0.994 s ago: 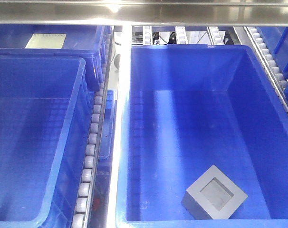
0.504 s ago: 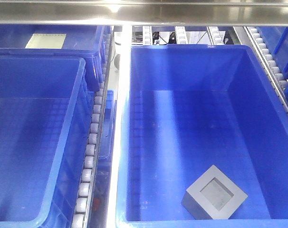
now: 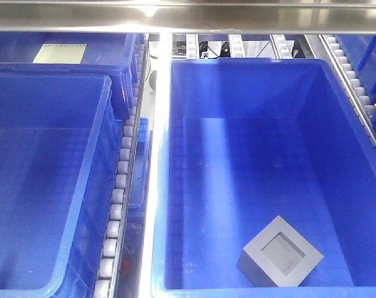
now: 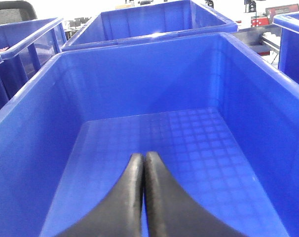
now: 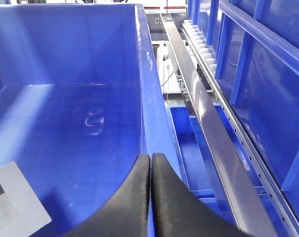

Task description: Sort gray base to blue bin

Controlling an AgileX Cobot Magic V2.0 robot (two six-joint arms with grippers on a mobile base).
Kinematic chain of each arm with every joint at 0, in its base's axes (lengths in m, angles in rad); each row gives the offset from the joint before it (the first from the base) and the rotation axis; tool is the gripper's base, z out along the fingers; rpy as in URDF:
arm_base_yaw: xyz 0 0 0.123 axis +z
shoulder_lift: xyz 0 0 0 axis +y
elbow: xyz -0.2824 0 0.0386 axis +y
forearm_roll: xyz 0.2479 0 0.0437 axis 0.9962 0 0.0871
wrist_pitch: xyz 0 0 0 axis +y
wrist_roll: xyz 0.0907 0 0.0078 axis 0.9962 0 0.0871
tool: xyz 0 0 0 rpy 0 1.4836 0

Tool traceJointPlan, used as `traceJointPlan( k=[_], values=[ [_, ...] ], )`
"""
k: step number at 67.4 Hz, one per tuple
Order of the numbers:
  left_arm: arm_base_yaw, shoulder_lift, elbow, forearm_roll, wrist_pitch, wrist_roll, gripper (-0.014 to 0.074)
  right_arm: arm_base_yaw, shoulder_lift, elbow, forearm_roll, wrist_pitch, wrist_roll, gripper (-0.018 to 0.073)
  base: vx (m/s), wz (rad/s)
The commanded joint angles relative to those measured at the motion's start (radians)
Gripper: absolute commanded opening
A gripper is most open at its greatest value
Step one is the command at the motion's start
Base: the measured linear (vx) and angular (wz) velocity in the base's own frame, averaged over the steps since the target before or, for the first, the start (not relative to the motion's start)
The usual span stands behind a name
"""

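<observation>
The gray base (image 3: 280, 251) lies recess-up on the floor of the right-hand blue bin (image 3: 250, 63), near its front wall; one corner of the base (image 5: 11, 202) shows at the lower left of the right wrist view. A like blue bin (image 3: 51, 75) on the left holds nothing. My left gripper (image 4: 143, 157) is shut and empty above that left bin (image 4: 139, 84). My right gripper (image 5: 151, 157) is shut and empty over the right rim of the bin (image 5: 142, 74) with the base, to the block's right. Neither gripper shows in the front view.
A blue crate with a pale yellowish sheet (image 3: 59, 53) stands at the back left. Roller tracks (image 3: 120, 186) run between the bins and along the right side (image 3: 355, 87). A steel bar (image 3: 188, 18) crosses the top. A metal rail (image 5: 208, 123) and further blue crates (image 5: 268, 74) flank the right.
</observation>
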Motion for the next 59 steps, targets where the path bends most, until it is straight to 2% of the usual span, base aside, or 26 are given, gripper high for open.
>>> traceJointPlan(
  k=[1,59],
  values=[
    [0.002,-0.013,-0.020,-0.003,-0.078,-0.012,-0.0006,-0.005,-0.009,0.002,-0.008,-0.065,-0.012,-0.0005,0.00,0.00],
    [0.002,-0.013,-0.020,-0.004,-0.078,-0.012,-0.0006,-0.005,-0.009,0.002,-0.008,-0.065,-0.012,-0.0005,0.00,0.00]
  ],
)
